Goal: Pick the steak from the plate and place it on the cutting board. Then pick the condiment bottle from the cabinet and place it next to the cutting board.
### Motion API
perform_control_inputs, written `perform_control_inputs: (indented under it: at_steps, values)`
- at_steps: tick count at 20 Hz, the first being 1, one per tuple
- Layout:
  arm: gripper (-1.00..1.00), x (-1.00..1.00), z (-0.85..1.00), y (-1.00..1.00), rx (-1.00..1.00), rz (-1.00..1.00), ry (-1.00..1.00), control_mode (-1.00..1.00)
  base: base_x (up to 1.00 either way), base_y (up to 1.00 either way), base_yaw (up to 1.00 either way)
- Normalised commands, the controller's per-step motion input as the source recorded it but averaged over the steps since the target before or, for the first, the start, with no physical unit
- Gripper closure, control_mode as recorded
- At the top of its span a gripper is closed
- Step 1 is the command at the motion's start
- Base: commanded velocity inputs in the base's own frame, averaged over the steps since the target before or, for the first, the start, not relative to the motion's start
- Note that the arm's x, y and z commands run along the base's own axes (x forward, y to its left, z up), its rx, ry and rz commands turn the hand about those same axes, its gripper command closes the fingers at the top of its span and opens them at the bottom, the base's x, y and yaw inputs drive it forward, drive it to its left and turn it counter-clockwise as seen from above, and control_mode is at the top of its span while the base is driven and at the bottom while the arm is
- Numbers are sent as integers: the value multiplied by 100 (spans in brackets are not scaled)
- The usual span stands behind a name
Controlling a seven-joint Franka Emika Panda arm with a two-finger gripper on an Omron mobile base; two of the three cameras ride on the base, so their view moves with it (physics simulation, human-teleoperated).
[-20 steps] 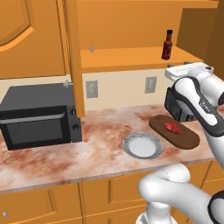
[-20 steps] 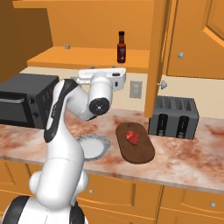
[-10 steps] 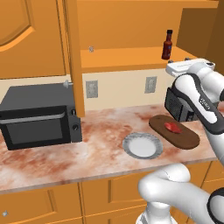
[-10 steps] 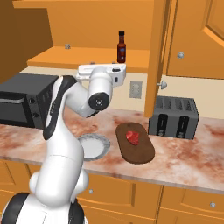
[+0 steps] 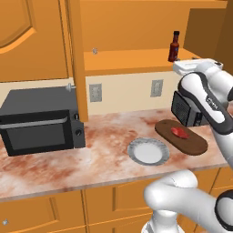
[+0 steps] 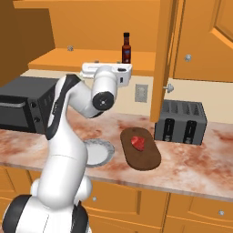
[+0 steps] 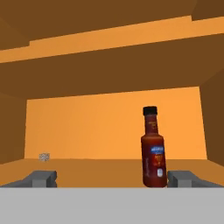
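Gripper (image 7: pixel 112 177) jaws spread wide, nothing between them; tips sit at bottom left and bottom right of the hand view, aimed level into the open cabinet (image 7: pixel 109 74). Condiment bottle (image 7: pixel 153 151) stands upright on the inner shelf, lower right of centre in the hand view, nearer the right-hand tip than the left, and further back on the shelf than the tips, not yet between them.

Risks, as I read it: bottle is off-centre, so a straight push in would likely have the right-hand finger clip it and tip it over or shove it back; it is tall and slim, so probably topples easily. Closing before it sits between the fingers would miss. Needs a sideways shift toward the bottle first.

Further out: in the left base view the bottle (image 5: pixel 173 46) is upper right, on the shelf above the wrist. Steak (image 5: pixel 179 132) already lies on the cutting board (image 5: pixel 193 144), right of centre. Plate (image 5: pixel 149 151) just left of the board, bare.
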Motion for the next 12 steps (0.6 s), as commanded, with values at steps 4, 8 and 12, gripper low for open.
perform_control_inputs:
  at_steps: [4, 8, 12]
  values:
    - [-100, 19, 8, 0, 5, -1, 0, -100, 0, 0, 0]
    - [-100, 15, 14, 0, 4, -1, 0, -100, 0, 0, 0]
    - [-100, 10, 13, 0, 5, 0, 0, -100, 0, 0, 0]
